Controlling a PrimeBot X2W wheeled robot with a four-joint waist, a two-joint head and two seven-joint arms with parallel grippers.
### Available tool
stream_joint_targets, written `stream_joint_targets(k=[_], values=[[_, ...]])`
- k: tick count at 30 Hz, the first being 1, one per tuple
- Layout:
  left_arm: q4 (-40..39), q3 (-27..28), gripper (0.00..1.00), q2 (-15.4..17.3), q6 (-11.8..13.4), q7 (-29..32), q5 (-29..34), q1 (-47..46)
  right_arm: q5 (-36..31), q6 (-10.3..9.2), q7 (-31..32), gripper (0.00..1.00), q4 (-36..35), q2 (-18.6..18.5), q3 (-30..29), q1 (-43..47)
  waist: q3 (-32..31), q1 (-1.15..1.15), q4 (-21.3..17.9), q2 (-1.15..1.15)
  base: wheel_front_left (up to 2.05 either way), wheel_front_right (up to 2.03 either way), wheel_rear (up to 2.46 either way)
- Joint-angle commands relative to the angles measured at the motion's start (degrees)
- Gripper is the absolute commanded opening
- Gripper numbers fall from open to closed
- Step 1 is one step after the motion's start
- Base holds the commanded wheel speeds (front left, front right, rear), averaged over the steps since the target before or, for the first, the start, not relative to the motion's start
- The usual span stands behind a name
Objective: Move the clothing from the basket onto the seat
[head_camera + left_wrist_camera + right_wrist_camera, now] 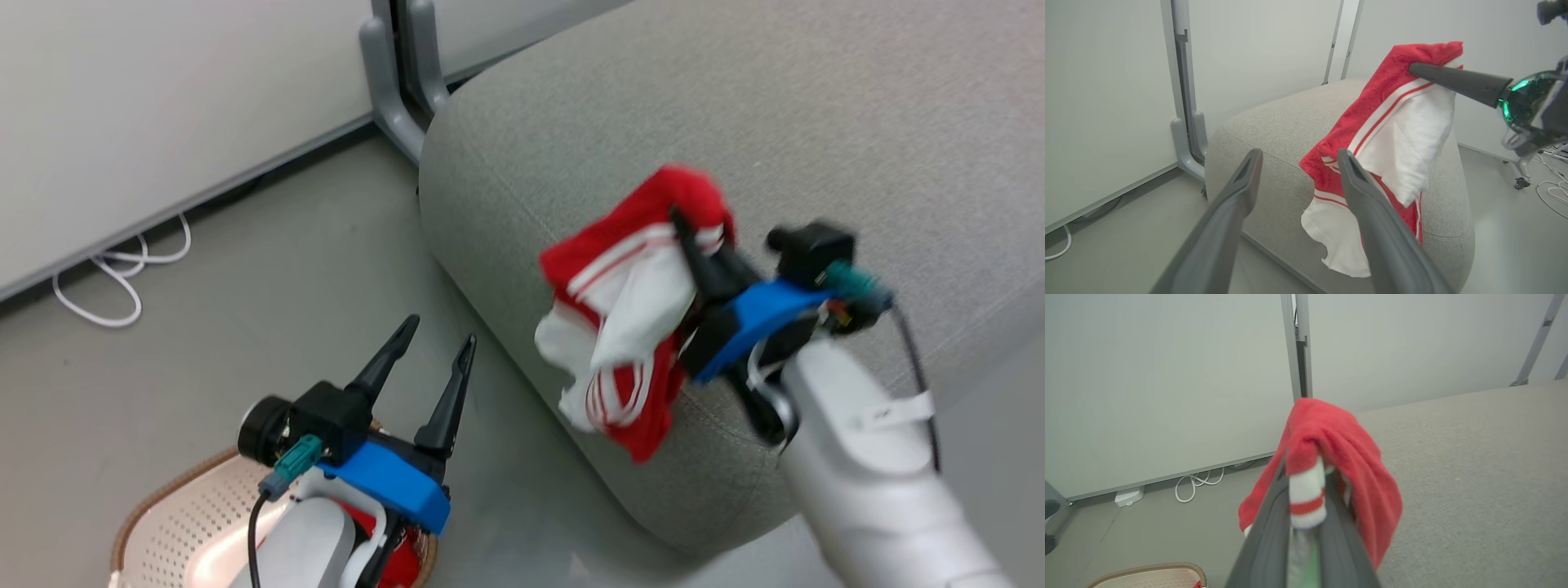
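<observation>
Right gripper (682, 224) is seen pinched tight on the red white-trimmed garment (629, 327), hung over the rounded near edge of the seat (735, 98); it is best carried over to the basket and lowered before release, lest it land on the floor (286, 310).

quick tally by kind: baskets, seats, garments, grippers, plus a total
basket: 1
seat: 1
garments: 2, the striped garment in the right gripper and a red garment in the basket
grippers: 2, the left gripper open and the right gripper shut
total: 6
</observation>
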Motion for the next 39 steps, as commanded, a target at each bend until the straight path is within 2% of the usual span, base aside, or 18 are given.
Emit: stream_joint_targets(k=[1, 3, 7, 13, 19, 23, 28, 38, 39], values=[[-0.6, -0.8, 1.0, 0.9, -0.1, -0.2, 0.5, -2.2, 0.0, 0.01, -0.4, 0.0, 0.2, -0.7, -2.8, -3.6, 4.1, 0.0, 2.3, 0.0, 0.0, 0.0, 0.0], [-0.9, -1.2, 1.0, 1.3, -0.1, -0.2, 0.6, -3.1, 0.2, 0.02, -0.5, 0.0, 0.4, -1.2, -4.5, -5.2, 5.5, 0.0, 3.0, 0.0, 0.0, 0.0, 0.0], [-2.3, -3.0, 1.0, 3.1, -0.1, -0.2, 0.8, -5.8, 1.2, 0.02, -0.3, 0.0, 1.2, -5.1, -11.0, -12.1, 11.2, 0.0, 5.6, 0.0, 0.0, 0.0, 0.0], [-4.3, -6.0, 1.0, 5.0, -0.1, -0.2, 2.0, -12.4, -0.2, 0.02, 1.6, 0.0, 1.3, -17.4, -20.3, -20.5, 21.3, 0.0, 11.4, 0.0, 0.0, 0.0, 0.0], [-7.7, -6.0, 1.0, 6.3, -0.1, -0.2, 3.2, -17.2, -0.4, 0.01, 2.7, 0.0, -0.1, -24.3, -28.7, -23.6, 29.6, 0.0, 14.8, 0.0, 0.0, 0.0, 0.0], [-10.2, -5.6, 1.0, 6.2, -0.1, -0.2, 4.1, -18.2, -0.9, 0.01, 2.7, 0.0, 0.8, -24.5, -32.4, -22.5, 32.7, 0.0, 16.4, 0.0, 0.0, 0.0, 0.0], [-12.0, -6.0, 1.0, 6.0, -0.1, -0.2, 5.0, -18.9, -1.2, 0.01, 1.7, 0.0, 3.2, -22.6, -35.1, -20.8, 34.9, 0.0, 17.8, 0.0, 0.0, 0.0, 0.0], [-11.4, -5.9, 1.0, 5.7, -0.1, -0.2, 5.0, -18.3, -2.7, 0.01, 0.1, 0.0, 7.2, -21.8, -34.2, -18.9, 33.9, 0.0, 18.4, 0.0, 0.0, 0.0, 0.0], [-11.2, -6.0, 1.0, 5.6, -0.1, -0.2, 4.9, -18.0, -2.6, 0.01, -0.1, 0.16, 7.5, -21.7, -34.1, -18.7, 33.3, 0.0, 18.5, 0.0, 0.0, 0.0, 0.0]])
